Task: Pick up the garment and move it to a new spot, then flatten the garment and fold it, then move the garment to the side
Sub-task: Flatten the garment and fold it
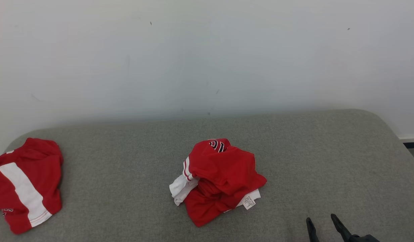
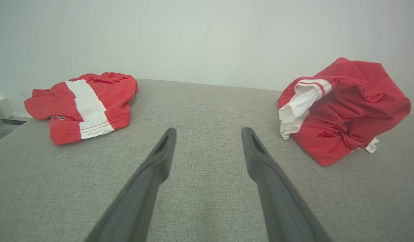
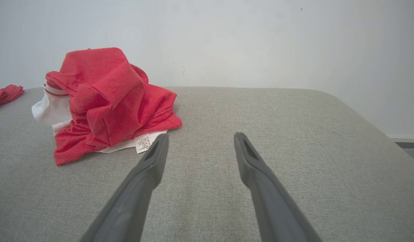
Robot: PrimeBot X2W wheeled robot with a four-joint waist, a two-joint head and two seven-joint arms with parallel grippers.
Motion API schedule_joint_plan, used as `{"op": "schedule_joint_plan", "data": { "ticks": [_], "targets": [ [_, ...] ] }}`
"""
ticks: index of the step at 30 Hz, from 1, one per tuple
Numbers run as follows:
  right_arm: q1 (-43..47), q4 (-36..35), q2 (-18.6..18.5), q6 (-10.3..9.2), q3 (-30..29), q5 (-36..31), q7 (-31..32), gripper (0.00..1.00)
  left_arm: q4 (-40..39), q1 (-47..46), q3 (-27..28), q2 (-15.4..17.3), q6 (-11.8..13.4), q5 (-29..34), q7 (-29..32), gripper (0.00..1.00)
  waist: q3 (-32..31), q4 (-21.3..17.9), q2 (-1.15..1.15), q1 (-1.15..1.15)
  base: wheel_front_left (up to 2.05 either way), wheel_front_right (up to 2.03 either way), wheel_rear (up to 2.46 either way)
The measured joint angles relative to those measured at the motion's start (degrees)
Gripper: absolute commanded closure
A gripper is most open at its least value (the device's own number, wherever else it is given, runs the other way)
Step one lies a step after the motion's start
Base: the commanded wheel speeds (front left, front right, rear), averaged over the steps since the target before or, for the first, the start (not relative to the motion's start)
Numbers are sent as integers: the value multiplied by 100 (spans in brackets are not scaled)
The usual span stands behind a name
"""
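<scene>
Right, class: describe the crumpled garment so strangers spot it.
On the grey cushioned surface below the white wall, look to its middle. The heaped red garment sits there; unlike the flatter white-striped shorts at left, it shows a care label.

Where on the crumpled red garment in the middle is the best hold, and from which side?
Probably the raised red fold on top of the crumpled garment, since it stands proud of the grey surface. Come from its right, where the open right gripper sits.
</scene>
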Motion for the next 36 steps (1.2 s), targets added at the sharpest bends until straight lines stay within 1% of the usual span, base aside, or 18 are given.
{"op": "schedule_joint_plan", "data": {
  "ticks": [13,17,19,21,26,29,30,36],
  "targets": [
    [-1,81,-4,0,62,40,-52,0,68,2,-92,-2,-36,-3,4,0,61,25,0,0,0,0,0],
    [-5,94,-25,0,96,88,-75,0,10,-5,-161,10,-12,-3,131,0,95,26,0,1,0,0,0],
    [-16,98,-47,0,120,115,-77,0,-37,-75,-237,19,-13,-14,281,0,117,12,0,1,0,0,0],
    [-49,97,-55,0,169,118,-74,0,-65,-248,-388,53,-22,-60,564,0,139,-26,0,1,0,0,0],
    [-172,74,-49,0,293,120,-43,0,178,-967,-883,215,-45,-76,1341,0,210,-221,0,1,0,0,0],
    [-241,71,-49,0,350,120,-33,0,534,-1477,-981,292,-47,-112,1653,0,267,-409,0,1,0,0,0],
    [-265,62,-51,0,353,120,-32,0,664,-1621,-1022,341,-47,-90,1717,0,288,-482,0,1,0,0,0],
    [-291,14,-75,-1,350,111,10,0,1273,-2294,-1162,350,-38,-55,1946,0,450,-982,1,1,0,0,0]
  ]
}}
